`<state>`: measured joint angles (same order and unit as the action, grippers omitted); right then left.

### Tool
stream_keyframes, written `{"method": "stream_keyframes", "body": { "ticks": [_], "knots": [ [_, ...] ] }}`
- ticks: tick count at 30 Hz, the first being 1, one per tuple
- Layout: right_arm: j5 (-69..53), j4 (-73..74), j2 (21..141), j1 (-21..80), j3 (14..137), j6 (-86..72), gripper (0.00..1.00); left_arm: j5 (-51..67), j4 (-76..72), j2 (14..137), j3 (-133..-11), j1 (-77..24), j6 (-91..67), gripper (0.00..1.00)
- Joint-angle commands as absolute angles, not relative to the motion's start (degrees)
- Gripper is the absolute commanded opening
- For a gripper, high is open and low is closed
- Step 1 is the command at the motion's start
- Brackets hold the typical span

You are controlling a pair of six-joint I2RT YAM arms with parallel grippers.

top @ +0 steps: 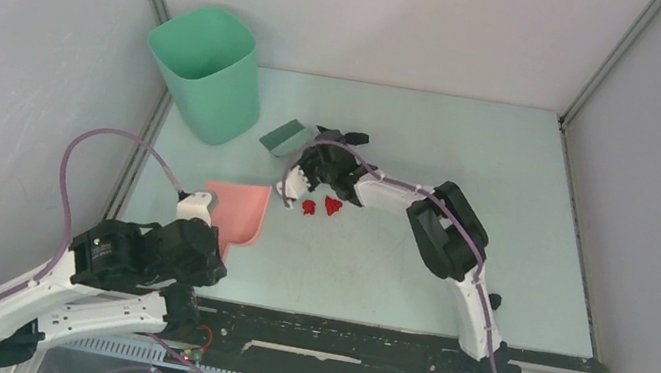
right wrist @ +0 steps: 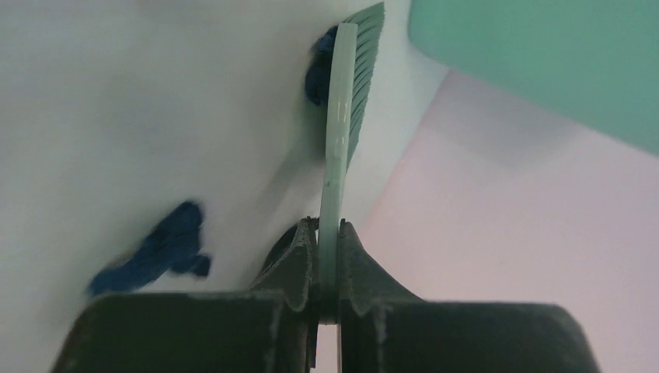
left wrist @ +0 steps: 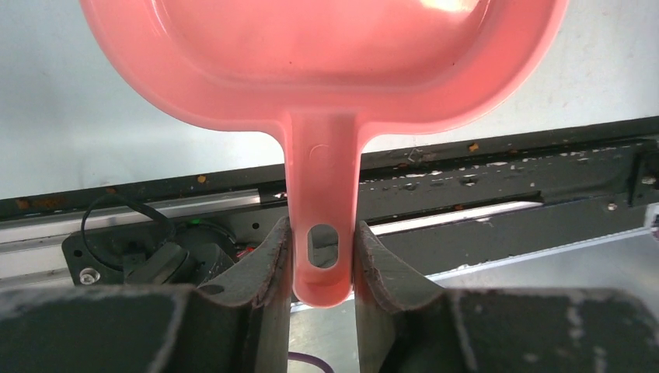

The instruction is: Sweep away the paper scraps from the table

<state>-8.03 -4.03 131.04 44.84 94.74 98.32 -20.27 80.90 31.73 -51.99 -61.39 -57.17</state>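
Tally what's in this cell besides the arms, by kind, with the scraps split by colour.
Red paper scraps: 2
Dark blue paper scraps: 2
Pink dustpan: 1
Green brush: 1
Green bin: 1
Total: 7 visible

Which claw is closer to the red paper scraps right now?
Right. The right claw, gripping the brush, is just beyond the red paper scraps; the left claw, holding the dustpan, sits farther off to their left.

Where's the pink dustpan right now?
Top view: the pink dustpan is left of centre, handle clamped by the left gripper, two red paper scraps just to its right.
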Motion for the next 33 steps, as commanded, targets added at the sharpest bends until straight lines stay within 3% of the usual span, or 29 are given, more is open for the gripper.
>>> {"method": "stream_keyframes", "body": {
  "ticks": [1,4,12,20,25,33],
  "knots": [
    [-9.4,-2.6,118.2,46.0,81.5,114.0,0.00,-20.1,80.9,31.5,-55.7,-61.7,-58.8,0.00],
    [-4.9,-1.2,112.7,46.9,75.6,110.0,0.00,-19.2,81.0,31.8,-54.9,-61.7,-57.8,0.00],
    [-2.7,24.1,95.8,47.7,71.8,85.5,0.00,-15.0,80.8,35.0,-49.7,-61.7,-51.8,0.00],
    [-2.2,28.9,85.9,46.9,74.8,56.6,0.00,-13.4,77.8,45.6,-46.2,-61.7,-43.8,0.00],
    [3.7,32.3,88.8,43.3,82.0,39.8,0.00,-12.4,72.7,54.0,-46.2,-61.7,-38.1,0.00],
    [10.1,50.4,107.8,37.7,105.1,27.3,0.00,-3.0,61.2,64.9,-46.6,-60.3,-33.0,0.00]
  ]
}}
